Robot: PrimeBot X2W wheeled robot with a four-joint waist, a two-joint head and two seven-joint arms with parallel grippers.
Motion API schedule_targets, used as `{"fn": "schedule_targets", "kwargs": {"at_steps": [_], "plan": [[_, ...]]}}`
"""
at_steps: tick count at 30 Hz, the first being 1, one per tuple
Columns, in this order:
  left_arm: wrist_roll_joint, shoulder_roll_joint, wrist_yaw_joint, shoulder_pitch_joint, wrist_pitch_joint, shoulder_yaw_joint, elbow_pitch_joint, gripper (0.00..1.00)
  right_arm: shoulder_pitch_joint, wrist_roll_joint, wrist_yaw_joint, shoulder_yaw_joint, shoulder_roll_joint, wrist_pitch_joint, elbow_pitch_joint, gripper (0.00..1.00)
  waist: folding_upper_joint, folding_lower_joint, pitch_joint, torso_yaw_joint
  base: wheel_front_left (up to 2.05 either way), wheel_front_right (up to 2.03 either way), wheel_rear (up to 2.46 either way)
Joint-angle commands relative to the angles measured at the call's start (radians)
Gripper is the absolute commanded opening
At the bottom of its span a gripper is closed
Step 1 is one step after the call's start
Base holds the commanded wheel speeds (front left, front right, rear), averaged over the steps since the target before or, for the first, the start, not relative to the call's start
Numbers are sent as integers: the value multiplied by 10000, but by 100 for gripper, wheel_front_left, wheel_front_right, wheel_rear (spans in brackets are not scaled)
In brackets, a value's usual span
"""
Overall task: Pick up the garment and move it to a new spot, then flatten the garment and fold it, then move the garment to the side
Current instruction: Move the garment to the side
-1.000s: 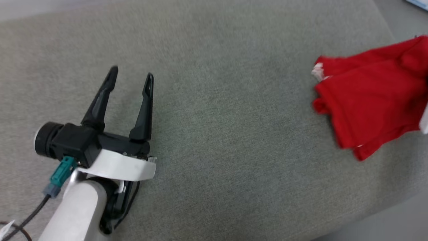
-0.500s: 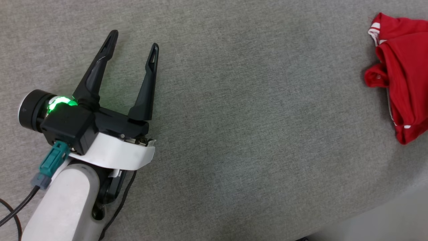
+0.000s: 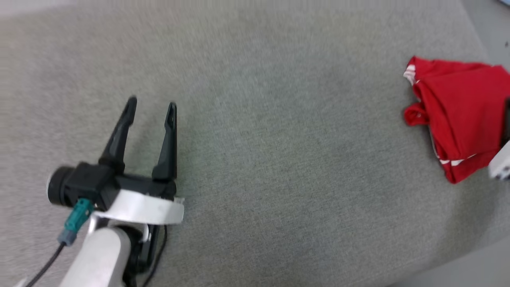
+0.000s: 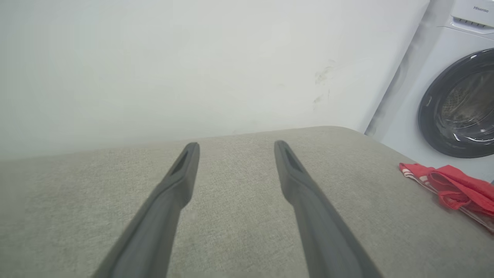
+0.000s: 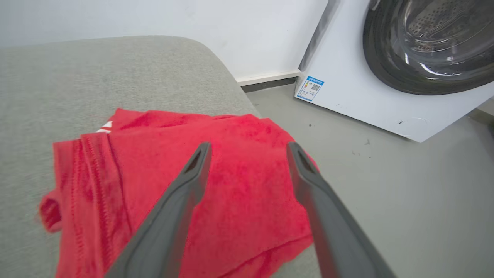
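The garment [image 3: 458,115] is a folded red bundle with a bit of white striped trim, lying near the right edge of the grey cushion [image 3: 279,159]. Its lettering is hidden. From the left wrist it is a low red heap, the garment [image 4: 455,189], far to the right. My right gripper [image 5: 249,146] hovers open just above the garment [image 5: 115,185], holding nothing. A white part of that wrist [image 3: 500,166] pokes in at the right edge of the head view. My left gripper [image 3: 152,103] is open and empty over bare cushion at the lower left, and from its own wrist the left gripper [image 4: 237,144] points toward the wall.
A white washing machine [image 5: 386,77] with a dark round door stands on the grey floor [image 5: 386,185] just past the cushion's right end; the same washing machine [image 4: 455,104] is seen from the left wrist. A pale wall [image 4: 193,58] runs behind the cushion.
The head camera has swung, shifting the whole picture. The green light on my left wrist half a second ago is off. Both the open left gripper and the folded garment look unchanged.
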Motion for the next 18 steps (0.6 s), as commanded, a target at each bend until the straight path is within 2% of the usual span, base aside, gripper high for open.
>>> {"fn": "schedule_targets", "kwargs": {"at_steps": [1, 6, 9, 14, 18], "plan": [[-79, -68, 118, 353, -119, 71, 119, 100, 703, 227, -13, 241, 192, 43, -531, 100, 0, -1, -946, 294, 0, 0, 0], [-305, -263, 376, 1113, -294, 284, 426, 100, 2526, 872, -15, 989, 892, 301, -2543, 100, 0, -1, -1743, 668, 0, 0, 0], [-425, -332, 373, 1459, -361, 301, 642, 100, 3408, 1258, -13, 1421, 1358, 437, -3600, 100, 0, -1, -2138, 1001, 0, 0, 0], [-610, -588, 300, 1852, -464, 321, 1114, 100, 4521, 1768, -13, 2144, 1672, 412, -4917, 100, 0, -1, -2762, 1720, 0, 0, 0], [-492, -632, 206, 2014, -516, 375, 1429, 100, 5030, 1904, -13, 2498, 1684, 473, -5618, 100, 0, -1, -3108, 2319, 0, 0, 0]]}}
